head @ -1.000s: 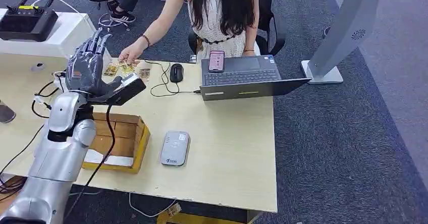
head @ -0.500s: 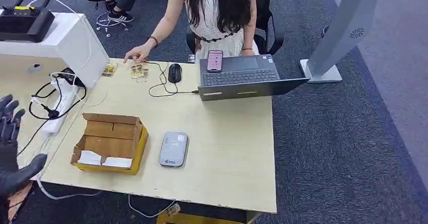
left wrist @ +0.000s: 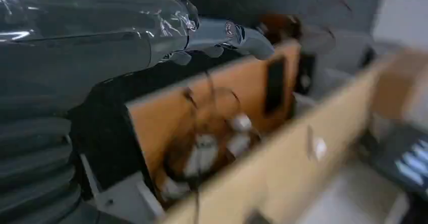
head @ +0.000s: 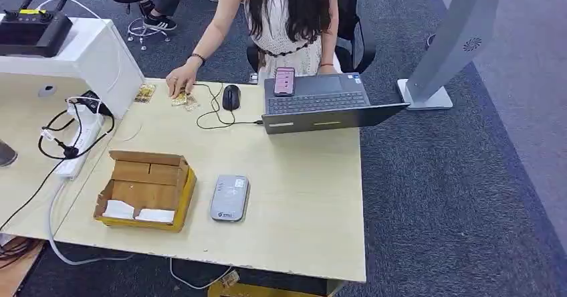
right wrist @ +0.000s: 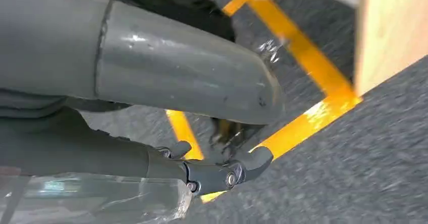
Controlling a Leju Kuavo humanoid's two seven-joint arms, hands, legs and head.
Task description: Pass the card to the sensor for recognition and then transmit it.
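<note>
At eleven o'clock on the tabletop (head: pixel 301 196), cards (head: pixel 144 93): laid flat by a person's hand (head: pixel 179 83); judged light, thin, slippery, best pinched at an edge.
Sensor (head: pixel 231 197): at six o'clock, well apart.
Left hand (left wrist: pixel 126 47): blurred, fingers outstretched, nothing held.
Right hand (right wrist: pixel 151 82): loosely spread, nothing held.

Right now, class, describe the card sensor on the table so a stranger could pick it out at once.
Start at the pale wooden table and find the open cardboard box near its front edge. Just beside the box, on the laptop's side, the card sensor lies flat. It is the only small grey rounded-corner pad there, neither cardboard nor dark.
</note>
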